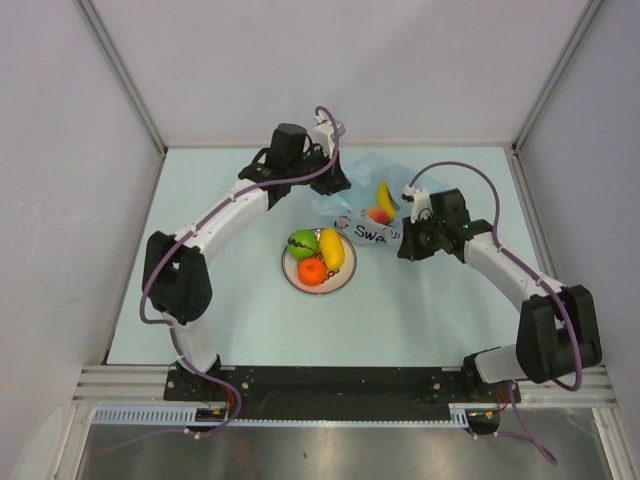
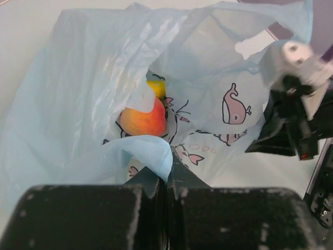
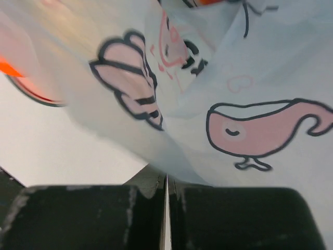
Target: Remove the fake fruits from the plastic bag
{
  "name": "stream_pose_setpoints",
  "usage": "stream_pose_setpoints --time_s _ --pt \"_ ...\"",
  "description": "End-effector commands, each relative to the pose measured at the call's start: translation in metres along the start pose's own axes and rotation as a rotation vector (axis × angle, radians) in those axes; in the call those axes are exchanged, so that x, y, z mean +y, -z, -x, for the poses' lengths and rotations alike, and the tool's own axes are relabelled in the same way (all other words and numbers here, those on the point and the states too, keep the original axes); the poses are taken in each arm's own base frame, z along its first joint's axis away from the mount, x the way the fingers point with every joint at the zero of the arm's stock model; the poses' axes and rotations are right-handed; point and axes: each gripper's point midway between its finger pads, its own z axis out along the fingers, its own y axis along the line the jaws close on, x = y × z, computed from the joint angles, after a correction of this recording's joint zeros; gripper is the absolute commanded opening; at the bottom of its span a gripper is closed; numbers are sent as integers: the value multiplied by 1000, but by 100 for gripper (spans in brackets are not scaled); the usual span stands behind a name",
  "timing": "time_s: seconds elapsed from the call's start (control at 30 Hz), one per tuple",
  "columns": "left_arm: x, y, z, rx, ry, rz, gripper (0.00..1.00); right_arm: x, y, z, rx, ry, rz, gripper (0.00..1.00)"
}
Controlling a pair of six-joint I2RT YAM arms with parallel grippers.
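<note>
Film of the plastic bag ran diagonally, far-left to near-right, between your left gripper and right gripper, each gripper's jaws pinching it; banana inside lay near-to-far.

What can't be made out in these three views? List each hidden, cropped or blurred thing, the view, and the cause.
- Left wrist view: banana, mostly hidden behind the peach-coloured fruit and plastic bag film.
- Right wrist view: orange shape, cropped by the left edge and blurred; bag fills much of the rest.
- Top view: bag lettering, partly covered by the right arm, too small to read fully.
</note>
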Motion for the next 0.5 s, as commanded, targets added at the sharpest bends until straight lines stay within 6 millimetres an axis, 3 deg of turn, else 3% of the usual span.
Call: stream_pose_setpoints --time_s 0.0,0.1,0.17,0.2,0.3,0.33,0.47 --pt "-28 20 8 -20 -101 -55 1 16 43 54 -209 82 76 2" --pt "-32 15 -7 5 -89 -45 0 47 72 105 -367 138 177 1" --pt "-37 13 -13 17 -81 -51 0 55 81 131 -434 172 168 0" --pt "-41 12 -14 18 -84 -57 0 59 77 140 -457 197 141 0" --pt "-49 12 -17 27 -88 -71 0 50 49 146 -433 234 92 0" --pt "-50 13 -17 28 -89 -72 0 43 31 139 -390 231 85 0" --pt "-48 16 -13 23 -95 -51 0 18 -4 99 -208 289 24 0"
